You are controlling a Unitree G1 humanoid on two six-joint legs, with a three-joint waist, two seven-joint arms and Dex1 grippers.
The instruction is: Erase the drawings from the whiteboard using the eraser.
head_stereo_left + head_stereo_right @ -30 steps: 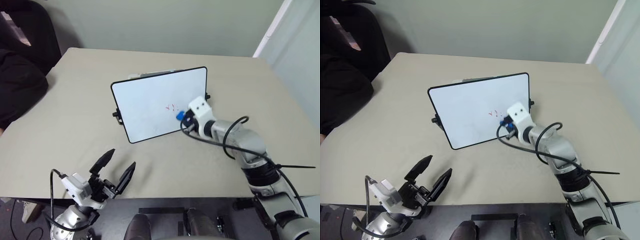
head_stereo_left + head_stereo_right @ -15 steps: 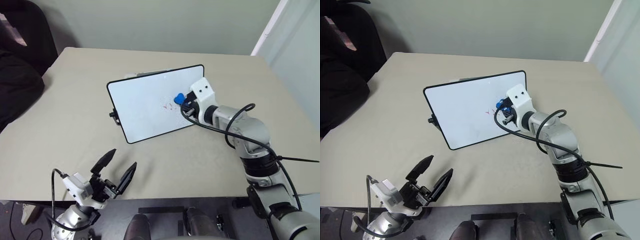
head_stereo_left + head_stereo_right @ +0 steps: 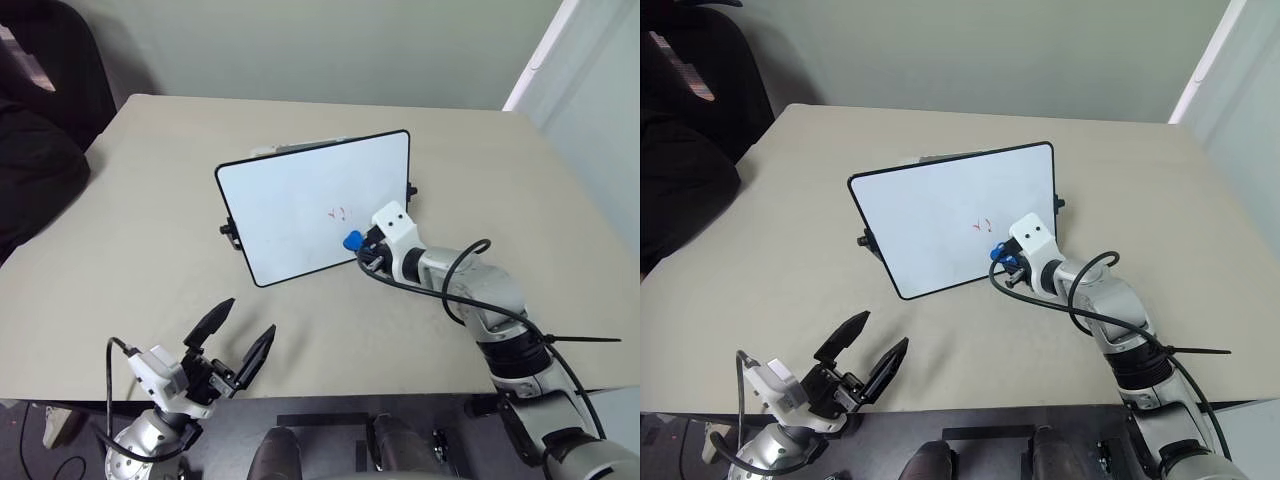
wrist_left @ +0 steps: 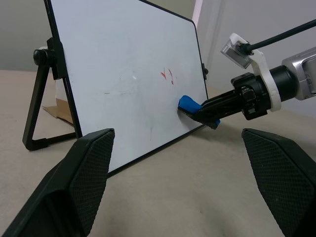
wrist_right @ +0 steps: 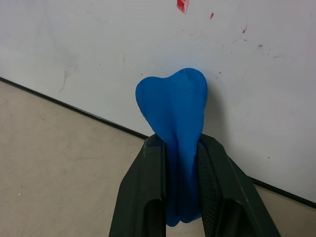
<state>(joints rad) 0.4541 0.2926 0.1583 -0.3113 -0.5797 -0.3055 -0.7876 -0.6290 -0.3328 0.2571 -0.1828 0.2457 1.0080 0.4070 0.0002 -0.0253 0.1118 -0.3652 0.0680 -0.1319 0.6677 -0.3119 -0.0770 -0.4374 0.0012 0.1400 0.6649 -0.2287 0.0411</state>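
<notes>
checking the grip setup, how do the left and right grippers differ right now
The left gripper stands open and empty, fingers spread above the table's near edge; the right gripper is shut on the blue eraser.
The left one is far from the whiteboard; the right one presses the eraser against its lower part, below the red drawings.
Both have two black fingers.

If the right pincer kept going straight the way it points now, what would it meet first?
The whiteboard. The right pincer is shut on the blue eraser, whose tip already looks pressed to the white surface near the lower edge, below the red drawings; contact is hard to confirm.
</notes>
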